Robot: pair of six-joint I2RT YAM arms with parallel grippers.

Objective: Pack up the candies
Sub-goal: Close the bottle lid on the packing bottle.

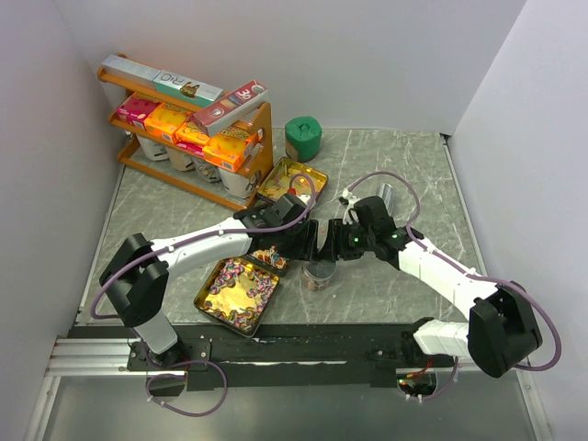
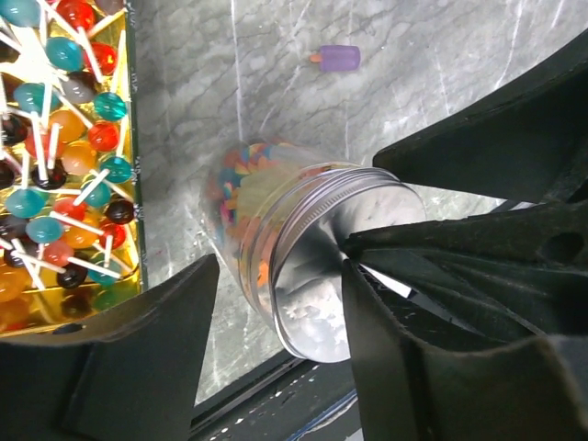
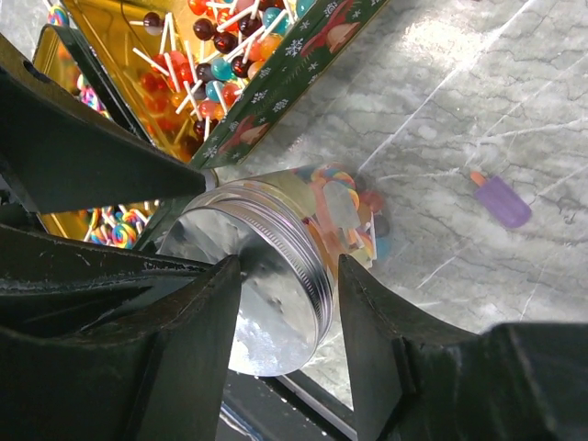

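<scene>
**Desk:** Where are the candies (image 3: 342, 204) sitting?

**Photographer:** They are lying inside a clear jar (image 1: 319, 276) that is standing on the grey marbled table (image 1: 413, 175), midway between the two arms. A silver screw lid (image 2: 363, 230) is sitting on top of it.

**Desk:** How are they looking?

**Photographer:** They are small and mixed in colour: orange, yellow, blue and pink. They are pressing against the glass, and both wrist cameras are blurring their shapes.

**Desk:** What is each camera catching that the others are missing?

**Photographer:** From overhead, the jar is showing small but plain under the black arms. That view alone is taking in the orange rack (image 1: 266, 138) of boxes at the far left and a green container (image 1: 301, 138) beside it. The wrist cameras are picking up a loose purple sweet (image 2: 337, 58) lying on the table well apart from the jar. They are also showing a tin (image 3: 276, 87) of ball lollipops just beside the jar.

**Desk:** And the jaws?

**Photographer:** The left gripper (image 2: 280, 262) is straddling the lid with its jaws spread, and bare table is showing between one finger and the glass. The right gripper (image 3: 289, 262) is holding its jaws apart across the same lid. Whether they are pressing on it, I cannot tell.
</scene>
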